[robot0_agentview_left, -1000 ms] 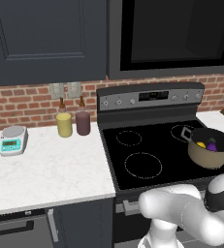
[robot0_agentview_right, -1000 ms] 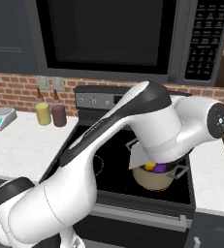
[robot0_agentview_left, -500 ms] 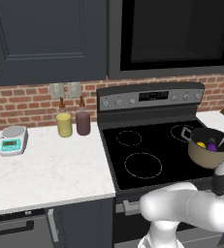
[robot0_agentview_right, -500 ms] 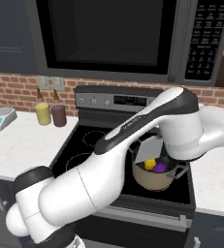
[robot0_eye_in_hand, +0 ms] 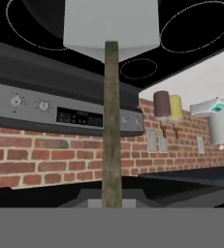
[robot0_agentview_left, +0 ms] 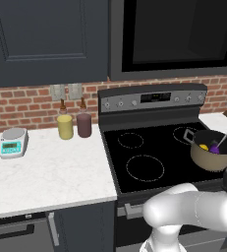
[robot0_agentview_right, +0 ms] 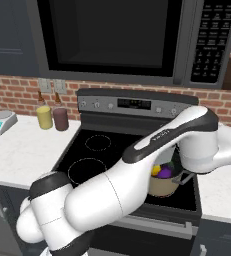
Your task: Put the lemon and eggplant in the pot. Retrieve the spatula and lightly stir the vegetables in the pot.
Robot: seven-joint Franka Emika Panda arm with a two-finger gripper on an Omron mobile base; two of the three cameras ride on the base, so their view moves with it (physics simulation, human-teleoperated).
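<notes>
The tan pot stands on the stove's front right burner, with the yellow lemon and the purple eggplant inside it. Both also lie in the pot in the right base view, the lemon left of the eggplant. The spatula slants down into the pot from the upper right. In the hand view my gripper is shut on the spatula's thin handle, and the pale blade points away from the hand. Whether the blade touches the vegetables I cannot tell.
A yellow jar and a maroon jar stand against the brick wall left of the black stove. A small kitchen scale sits on the white counter. A microwave hangs above the stove. My arm arches over the pot.
The arm's upper links have swung to the right over the stove. The spatula's blade now shows slanting out of the pot. Lemon and eggplant have stayed in the pot.
</notes>
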